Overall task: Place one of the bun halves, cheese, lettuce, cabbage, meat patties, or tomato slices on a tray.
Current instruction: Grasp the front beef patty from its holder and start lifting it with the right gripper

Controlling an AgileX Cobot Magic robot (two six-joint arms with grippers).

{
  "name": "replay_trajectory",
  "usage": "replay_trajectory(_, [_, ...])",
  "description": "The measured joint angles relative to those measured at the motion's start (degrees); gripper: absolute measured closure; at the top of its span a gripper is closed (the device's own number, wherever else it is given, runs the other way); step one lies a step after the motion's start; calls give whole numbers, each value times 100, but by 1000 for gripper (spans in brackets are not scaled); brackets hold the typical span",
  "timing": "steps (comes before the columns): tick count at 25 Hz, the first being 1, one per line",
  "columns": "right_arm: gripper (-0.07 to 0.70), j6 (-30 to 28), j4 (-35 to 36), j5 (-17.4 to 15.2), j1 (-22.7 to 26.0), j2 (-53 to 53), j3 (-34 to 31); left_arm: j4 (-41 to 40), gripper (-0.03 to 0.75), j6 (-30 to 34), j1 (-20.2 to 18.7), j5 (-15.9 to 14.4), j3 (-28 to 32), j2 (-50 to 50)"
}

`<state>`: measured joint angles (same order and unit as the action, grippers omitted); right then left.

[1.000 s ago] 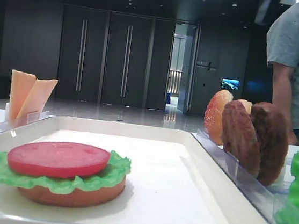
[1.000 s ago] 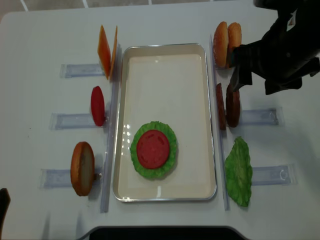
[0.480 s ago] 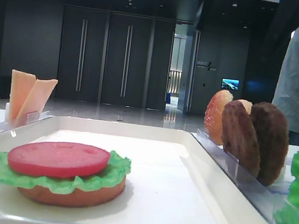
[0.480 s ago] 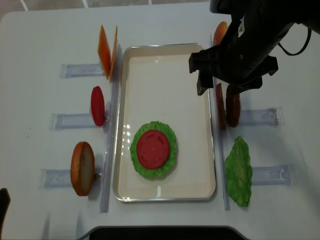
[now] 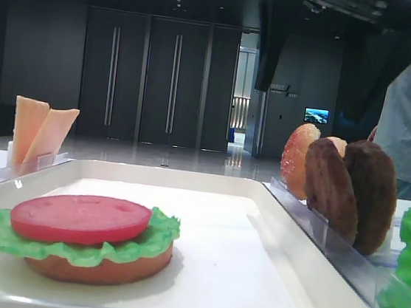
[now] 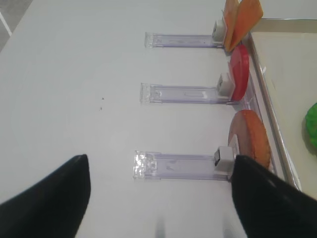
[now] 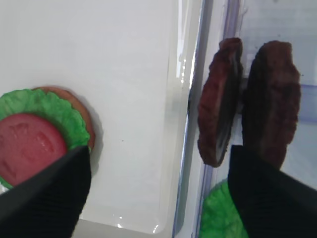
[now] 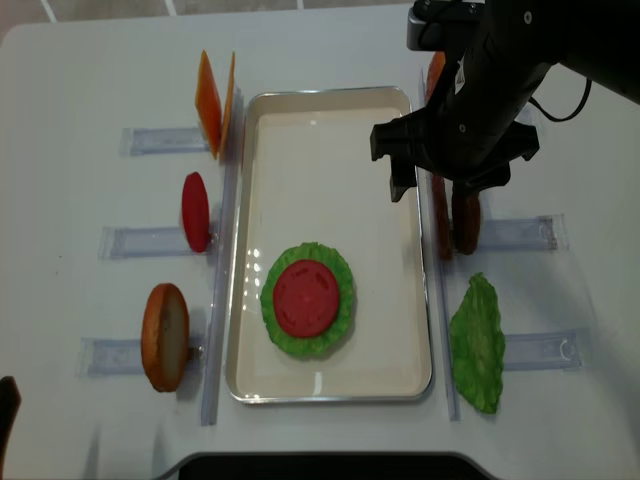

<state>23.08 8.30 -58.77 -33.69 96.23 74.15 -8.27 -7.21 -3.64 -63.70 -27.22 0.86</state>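
Brown patties [image 8: 455, 212] stand on edge, side by side, in a clear holder [image 8: 520, 233] just right of the tray [image 8: 330, 115]. From above, the right gripper [image 8: 440, 182] hangs over them with its jaws wide apart and nothing between them; one finger is above the tray's right rim, the other above the outer patty. In the right wrist view the two patties [image 7: 247, 104] show toward the right dark finger, not touched.

On the tray lies a stack: a flat bun base [image 5: 103, 267], lettuce [image 8: 278, 320] on it and a tomato slice [image 8: 305, 298] on top. A second lettuce leaf [image 8: 477, 345] lies right of the tray, near the patties. The arm covers most of the buns [image 5: 300, 159] behind the patties.

Left of the tray stand cheese slices [image 8: 215, 100], another tomato slice [image 8: 195, 211] and a bun half [image 8: 165, 336], each in its own holder. The left gripper [image 6: 158, 208] hovers over the bare table [image 6: 74, 89] beside these holders, fingers spread and empty.
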Motion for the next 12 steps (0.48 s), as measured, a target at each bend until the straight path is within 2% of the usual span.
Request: replay_trajectory(12, [91, -41, -31, 131, 0, 266, 0, 0, 24, 0, 0, 0, 0, 0])
